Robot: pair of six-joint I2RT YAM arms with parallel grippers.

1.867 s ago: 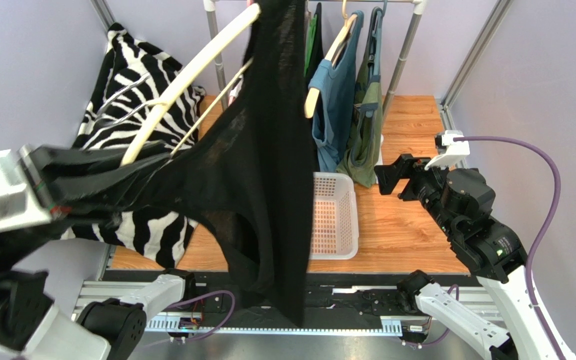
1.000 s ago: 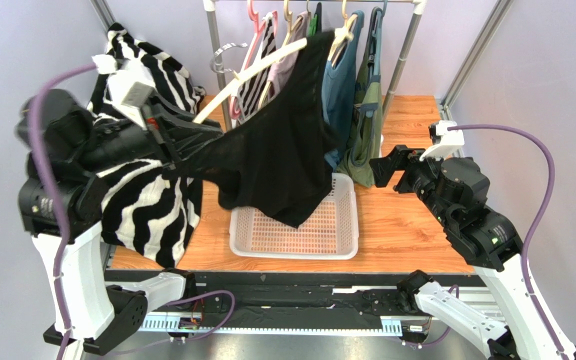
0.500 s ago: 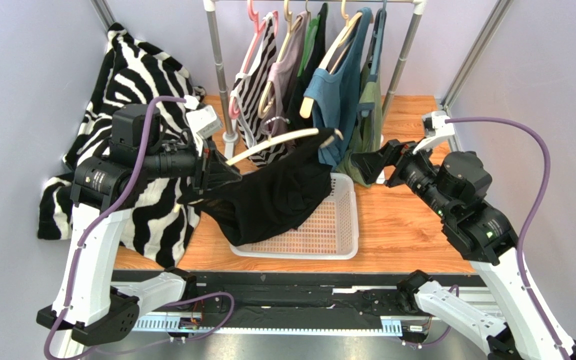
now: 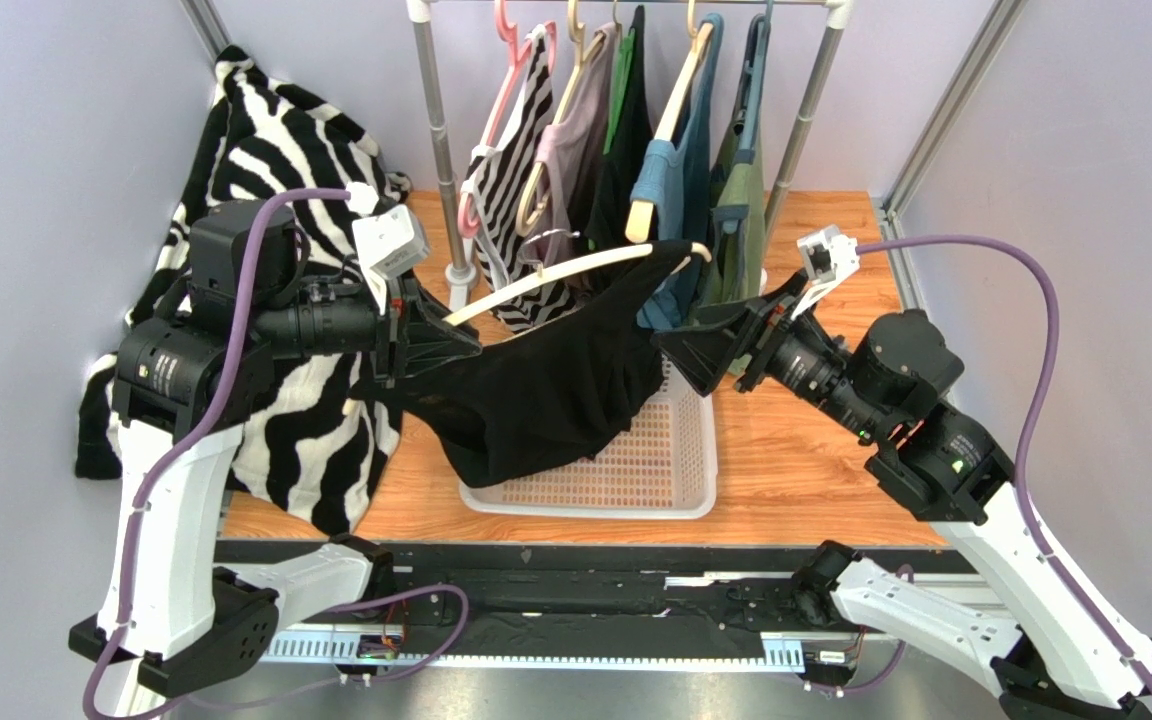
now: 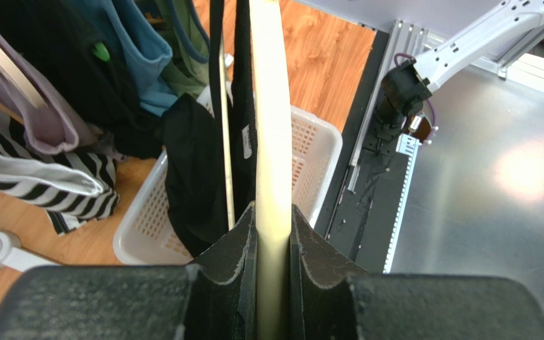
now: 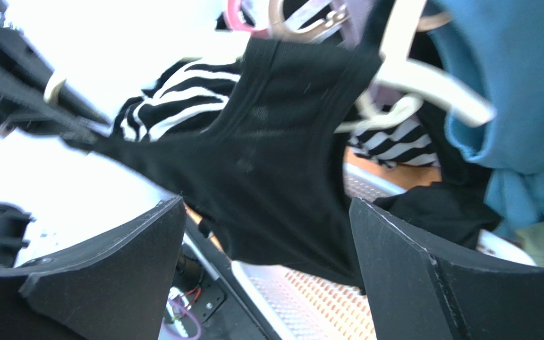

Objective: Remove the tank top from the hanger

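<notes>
A black tank top (image 4: 552, 387) hangs on a cream hanger (image 4: 567, 273) held level over the white basket (image 4: 687, 477). My left gripper (image 4: 420, 333) is shut on the hanger's left end; in the left wrist view the cream bar (image 5: 270, 142) runs up between my shut fingers (image 5: 234, 248). My right gripper (image 4: 705, 348) is open, at the top's right edge. In the right wrist view the black top (image 6: 268, 177) fills the gap between my spread fingers (image 6: 119, 269).
A clothes rail (image 4: 432, 135) at the back holds several hung garments (image 4: 672, 180). A zebra-striped cloth (image 4: 289, 405) lies at the left. Purple-grey walls close in both sides. The wooden table (image 4: 808, 435) shows right of the basket.
My left arm swung the hanger and black top down from close to the camera to level over the basket. My right gripper moved left toward the top's right shoulder.
</notes>
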